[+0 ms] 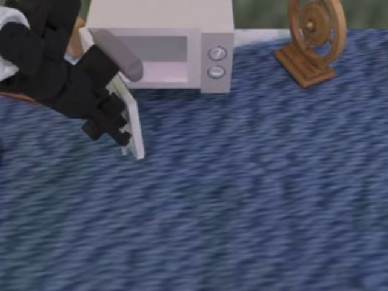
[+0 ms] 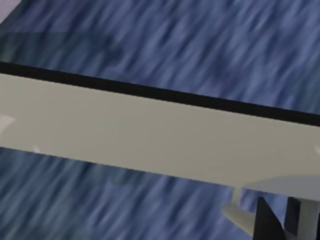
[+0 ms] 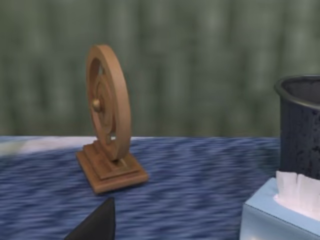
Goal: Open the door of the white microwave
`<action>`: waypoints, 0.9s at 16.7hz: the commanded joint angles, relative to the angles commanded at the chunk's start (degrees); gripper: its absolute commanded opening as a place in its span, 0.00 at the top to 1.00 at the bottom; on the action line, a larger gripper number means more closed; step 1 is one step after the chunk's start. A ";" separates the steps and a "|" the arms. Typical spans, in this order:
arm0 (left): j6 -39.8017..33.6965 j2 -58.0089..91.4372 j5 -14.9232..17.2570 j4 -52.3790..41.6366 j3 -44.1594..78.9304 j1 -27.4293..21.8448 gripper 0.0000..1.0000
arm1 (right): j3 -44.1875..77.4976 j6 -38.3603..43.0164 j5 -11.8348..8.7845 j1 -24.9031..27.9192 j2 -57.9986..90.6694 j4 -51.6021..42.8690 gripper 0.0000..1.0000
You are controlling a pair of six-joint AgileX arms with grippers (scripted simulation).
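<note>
The white microwave (image 1: 163, 15) stands at the table's back left, with two round knobs (image 1: 216, 53) on its right strip. Its door (image 1: 138, 136) is swung out toward the table's front, hinged at the left, and the pale interior (image 1: 160, 57) is exposed. My left gripper (image 1: 118, 130) is shut on the handle at the door's free edge. In the left wrist view the door's edge (image 2: 160, 135) crosses as a pale band, and a dark finger (image 2: 267, 227) sits against the handle (image 2: 245, 215). My right gripper (image 3: 97, 227) shows only a dark tip, far from the microwave.
A wooden wheel ornament (image 1: 312, 36) stands at the back right on the blue cloth (image 1: 242, 200). The right wrist view also shows this ornament (image 3: 107, 120), a pale blue tissue box (image 3: 280, 215) and a black bin (image 3: 302, 125).
</note>
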 joint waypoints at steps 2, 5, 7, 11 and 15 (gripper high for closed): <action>3.69 -0.15 1.41 -1.15 -0.10 1.39 1.00 | 0.00 0.00 0.00 0.00 0.00 0.00 0.00; 7.82 -0.53 3.38 -2.51 -0.19 3.15 1.00 | 0.00 0.00 0.00 0.00 0.00 0.00 0.00; 8.21 -0.59 3.63 -2.66 -0.19 3.38 1.00 | 0.00 0.00 0.00 0.00 0.00 0.00 0.00; 8.21 -0.59 3.63 -2.66 -0.19 3.38 1.00 | 0.00 0.00 0.00 0.00 0.00 0.00 0.00; 8.21 -0.59 3.63 -2.66 -0.19 3.38 1.00 | 0.00 0.00 0.00 0.00 0.00 0.00 0.00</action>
